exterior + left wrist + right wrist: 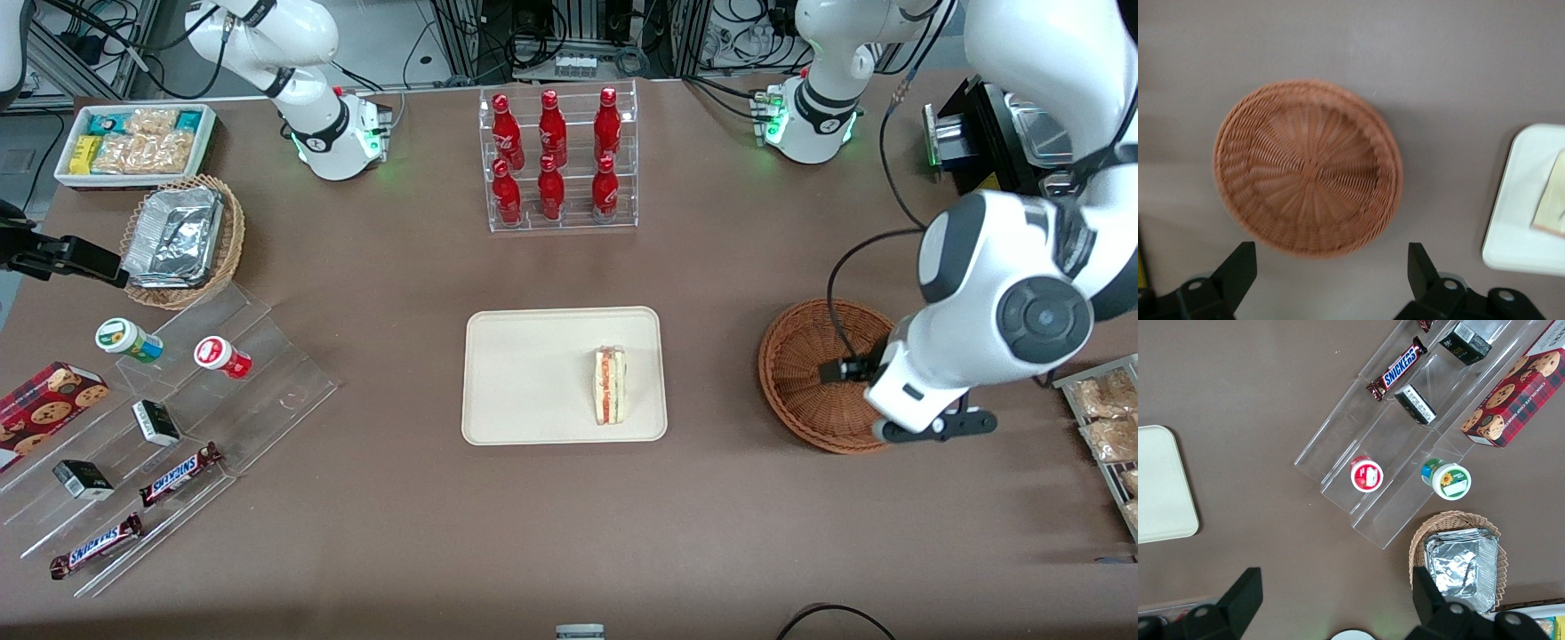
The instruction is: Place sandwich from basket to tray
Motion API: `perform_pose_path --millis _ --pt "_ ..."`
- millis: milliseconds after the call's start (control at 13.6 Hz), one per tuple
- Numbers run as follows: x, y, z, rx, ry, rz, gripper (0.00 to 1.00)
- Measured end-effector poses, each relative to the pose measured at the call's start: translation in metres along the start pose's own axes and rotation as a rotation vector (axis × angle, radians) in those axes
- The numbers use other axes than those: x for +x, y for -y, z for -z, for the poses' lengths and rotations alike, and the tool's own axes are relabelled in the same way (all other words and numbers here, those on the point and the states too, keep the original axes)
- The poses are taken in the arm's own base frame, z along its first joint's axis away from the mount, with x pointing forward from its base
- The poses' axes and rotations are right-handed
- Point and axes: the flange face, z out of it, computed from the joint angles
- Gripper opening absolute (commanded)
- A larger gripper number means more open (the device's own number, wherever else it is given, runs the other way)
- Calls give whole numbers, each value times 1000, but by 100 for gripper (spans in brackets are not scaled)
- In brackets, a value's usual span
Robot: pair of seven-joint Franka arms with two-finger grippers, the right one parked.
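Note:
The sandwich [610, 385] lies in the cream tray [524, 373], near the tray's edge toward the working arm's end; one corner of the sandwich [1551, 200] and one end of the tray [1525, 220] also show in the left wrist view. The round reddish-brown basket [805, 373] holds nothing; its bare woven bottom [1308, 167] is fully visible. My left gripper [1331, 257] hangs high above the basket, open, with nothing between its black fingers [1238, 267]. In the front view the arm covers most of the gripper [929, 428] and part of the basket.
A clear rack of red bottles [558, 160] stands farther from the front camera than the tray. A stepped acrylic shelf [178, 418] with snacks and a tan wicker basket of foil trays [182, 240] lie toward the parked arm's end. A rack of snack packets [1107, 418] lies beside the basket.

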Motion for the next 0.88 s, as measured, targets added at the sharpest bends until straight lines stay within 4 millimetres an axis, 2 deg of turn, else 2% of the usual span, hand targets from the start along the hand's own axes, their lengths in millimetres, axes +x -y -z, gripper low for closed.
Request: perform_pose_path --millis 220,587,881 --pt "-30 18 32 -3 31 10 100" --pt "-72 77 85 -41 25 3 100" --pt "-97 86 118 -49 -33 -70 100"
